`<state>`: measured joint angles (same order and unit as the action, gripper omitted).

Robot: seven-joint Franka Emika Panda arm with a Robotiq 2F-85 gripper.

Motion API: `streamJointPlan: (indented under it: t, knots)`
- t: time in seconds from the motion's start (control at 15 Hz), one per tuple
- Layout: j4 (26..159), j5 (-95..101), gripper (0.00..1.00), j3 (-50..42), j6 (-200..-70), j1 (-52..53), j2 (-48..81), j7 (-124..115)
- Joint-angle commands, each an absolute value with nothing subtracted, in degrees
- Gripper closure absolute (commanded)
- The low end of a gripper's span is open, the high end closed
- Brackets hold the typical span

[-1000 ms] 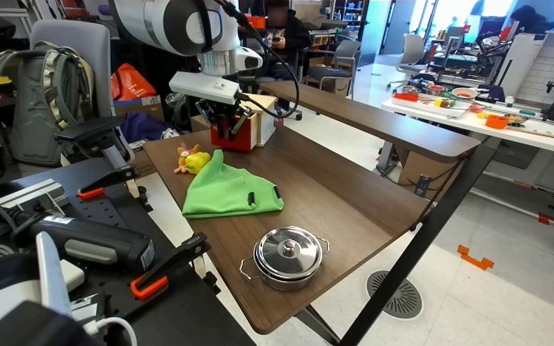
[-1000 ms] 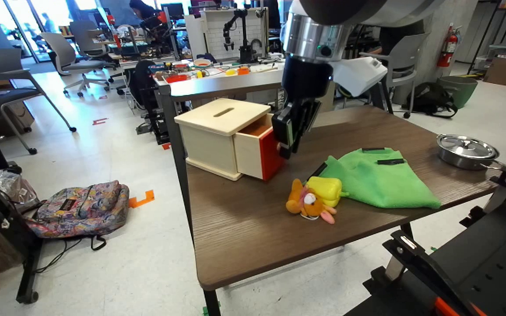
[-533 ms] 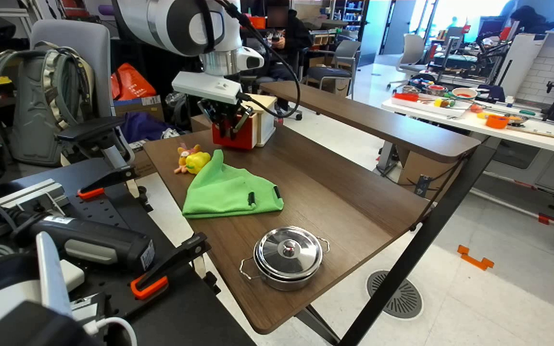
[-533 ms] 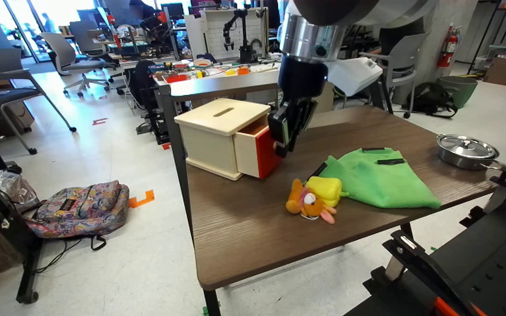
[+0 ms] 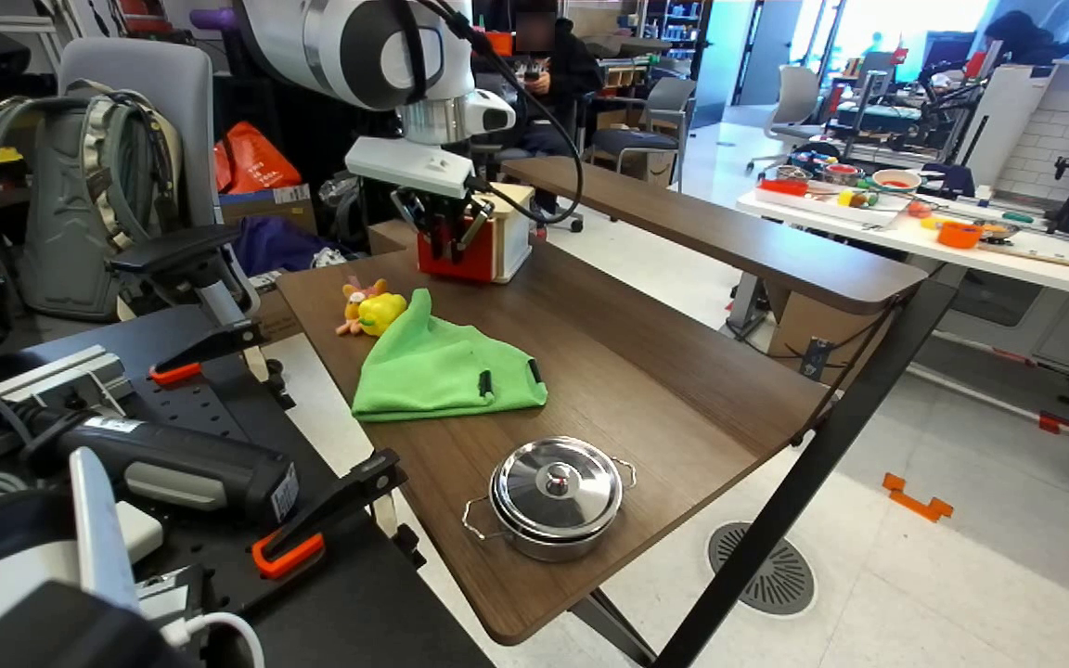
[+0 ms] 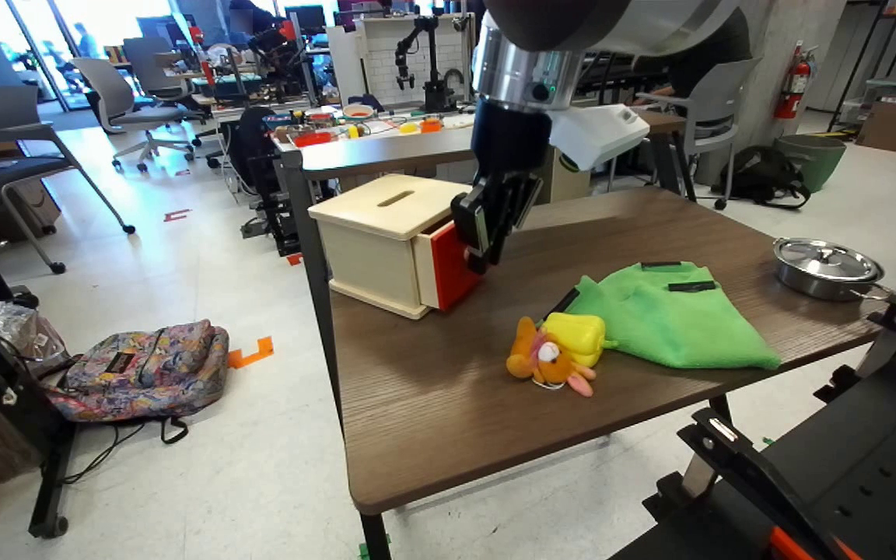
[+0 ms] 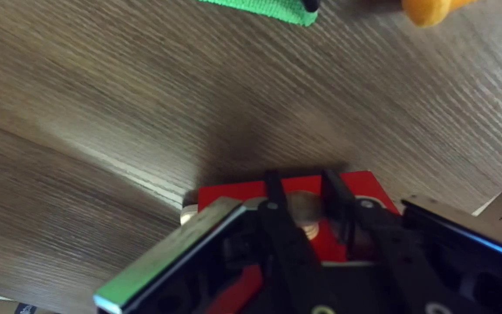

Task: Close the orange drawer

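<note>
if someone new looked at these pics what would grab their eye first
Probably the red-orange drawer, partly open in the pale wooden box, with the end effector straddling its round knob in the wrist view. Next, the bright green cloth on the brown table, with a yellow pepper and an orange toy animal at its side. The shiny lidded pot stands beyond the cloth, away from the box.

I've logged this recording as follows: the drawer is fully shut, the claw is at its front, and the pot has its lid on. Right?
Not quite: the drawer isn't fully shut. In an exterior view it juts partway out of the box, its pale side showing. The rest holds: claw at its front, lid on the pot.
</note>
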<state>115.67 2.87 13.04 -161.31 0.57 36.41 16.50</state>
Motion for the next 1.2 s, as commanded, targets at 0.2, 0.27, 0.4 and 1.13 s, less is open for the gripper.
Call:
streamJointPlan:
  t: [0.2, 0.27, 0.4, 1.13]
  knots:
    - [108.5, 2.0, 0.93, 13.4, -158.8, 1.2, 39.0, 15.6]
    - [107.8, 2.0, 0.93, 13.4, -158.7, 1.3, 39.5, 15.5]
    - [106.6, 2.0, 0.93, 13.4, -158.2, 1.5, 40.0, 15.3]
    - [106.2, 1.7, 0.04, 13.2, -158.1, 1.1, 39.5, 14.9]
